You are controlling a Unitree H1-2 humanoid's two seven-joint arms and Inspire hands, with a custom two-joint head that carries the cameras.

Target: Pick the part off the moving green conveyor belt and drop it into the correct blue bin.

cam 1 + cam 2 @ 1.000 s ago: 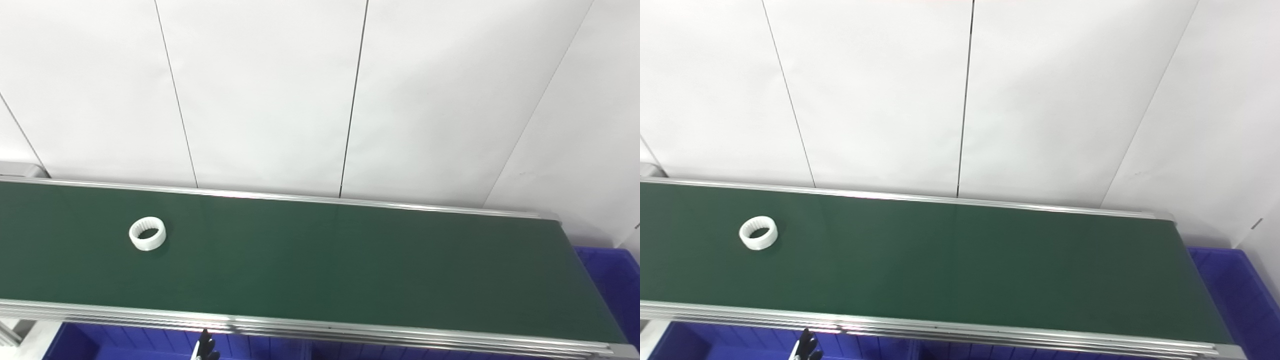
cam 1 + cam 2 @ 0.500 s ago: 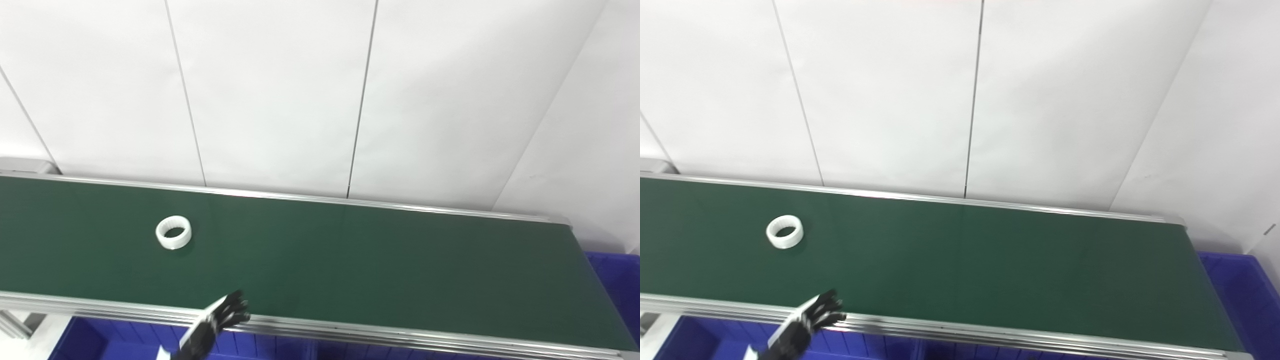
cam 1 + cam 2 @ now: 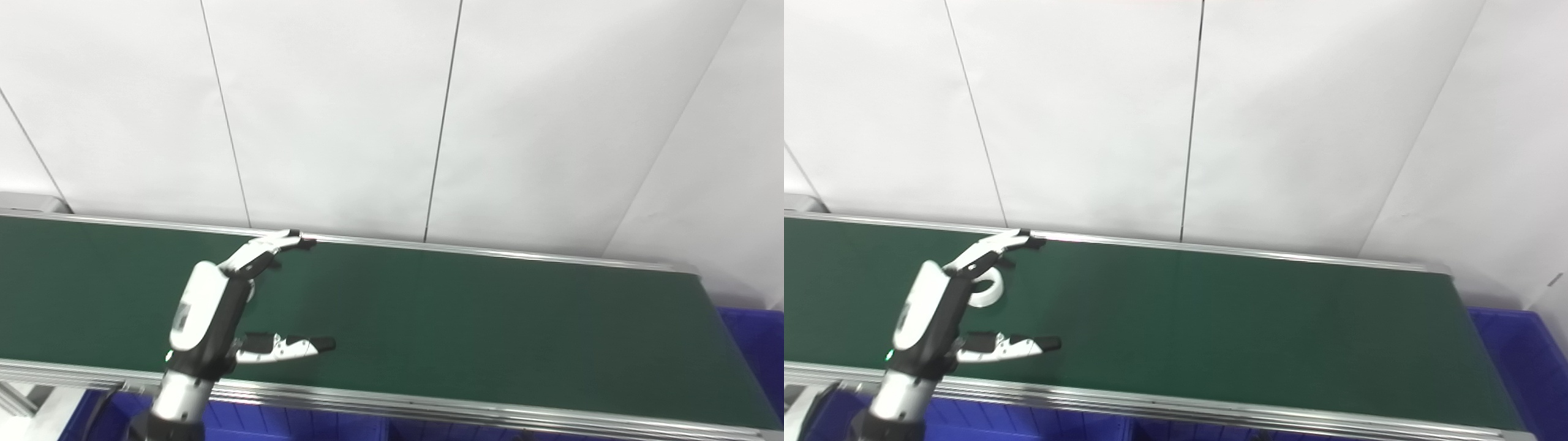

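Observation:
A white ring-shaped part [image 3: 988, 289] lies on the green conveyor belt [image 3: 490, 318] at its left side. My left hand [image 3: 211, 309] is raised over the belt, open, with fingers and thumb spread wide. It hangs above the ring, which shows in the right eye view between fingers and palm and is hidden behind the hand in the left eye view. The hand holds nothing. My right hand is not in view.
Blue bins run under the belt's near rail [image 3: 343, 425], and another stands at the belt's right end [image 3: 1528, 361]. A white panelled wall stands behind the belt. Metal rails edge the belt front and back.
My left hand has risen from the near rail to over the belt and spread open above the ring. The ring has drifted a little to the right.

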